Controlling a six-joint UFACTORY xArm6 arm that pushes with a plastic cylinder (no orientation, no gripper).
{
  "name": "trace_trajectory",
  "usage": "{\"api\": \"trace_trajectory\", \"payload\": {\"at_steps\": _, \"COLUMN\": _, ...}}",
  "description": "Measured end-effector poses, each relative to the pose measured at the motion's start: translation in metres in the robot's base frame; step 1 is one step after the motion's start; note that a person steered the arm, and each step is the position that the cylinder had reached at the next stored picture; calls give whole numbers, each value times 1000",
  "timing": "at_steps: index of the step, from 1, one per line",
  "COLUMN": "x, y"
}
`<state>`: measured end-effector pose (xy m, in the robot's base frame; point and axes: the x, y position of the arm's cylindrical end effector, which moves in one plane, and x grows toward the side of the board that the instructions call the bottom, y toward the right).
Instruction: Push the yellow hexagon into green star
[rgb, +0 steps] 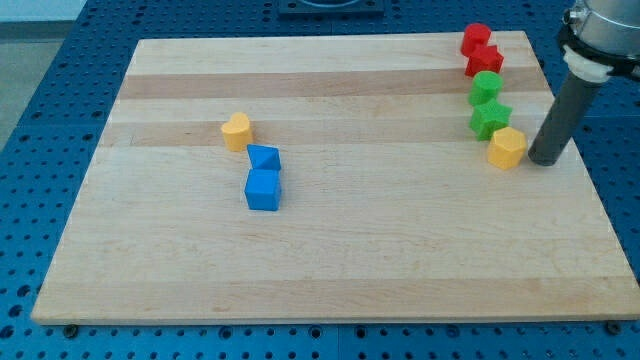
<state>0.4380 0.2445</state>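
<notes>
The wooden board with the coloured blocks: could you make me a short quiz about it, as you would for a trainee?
1. True or false: the yellow hexagon touches or nearly touches the green star.
2. Where is my tip relative to the yellow hexagon?
A. at the view's left of it
B. at the view's right of it, close beside it
C. far off, by the blue blocks
3. Fill in: the yellow heart lies just above the two ____ blocks, near the board's middle left.

Key:
1. True; the hexagon sits just below the star.
2. B
3. blue; the upper blue block and the blue cube.
</notes>
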Motion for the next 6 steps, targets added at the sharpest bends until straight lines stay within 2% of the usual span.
{"api": "trace_trajectory", "payload": {"at_steps": 6, "x": 14, "y": -27}}
